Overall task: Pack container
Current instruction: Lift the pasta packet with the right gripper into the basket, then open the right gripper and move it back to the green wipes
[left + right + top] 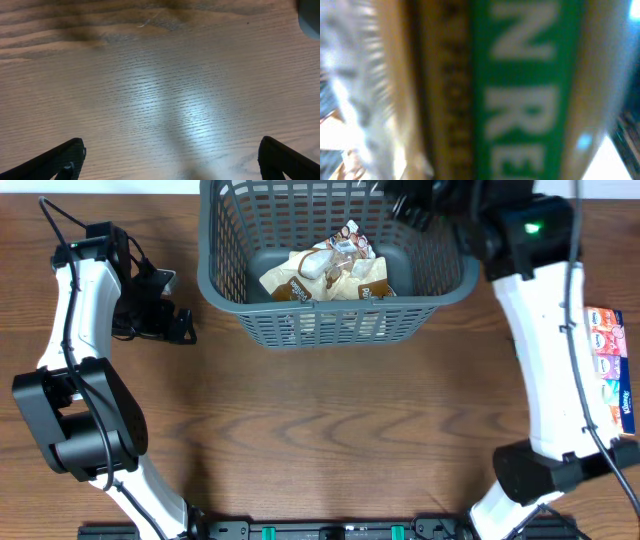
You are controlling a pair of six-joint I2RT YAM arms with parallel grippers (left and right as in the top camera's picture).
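Big dark grey container (335, 320), lattice sides and rolled rim, sits at the counter's (330, 430) far edge, brown-and-white packets (325, 272) heaped inside. Right claw (412, 202) above its far corner clamps a blurred green-banded packet (530, 90). Left claw (170, 155) gapes wide.

Showed a brown wood-grain table (330, 430). Carried a dark grey slotted container (330, 325) at the far middle, standing upright, and a colourful printed pack (610, 370) lying flat near the right edge, well apart from the container.
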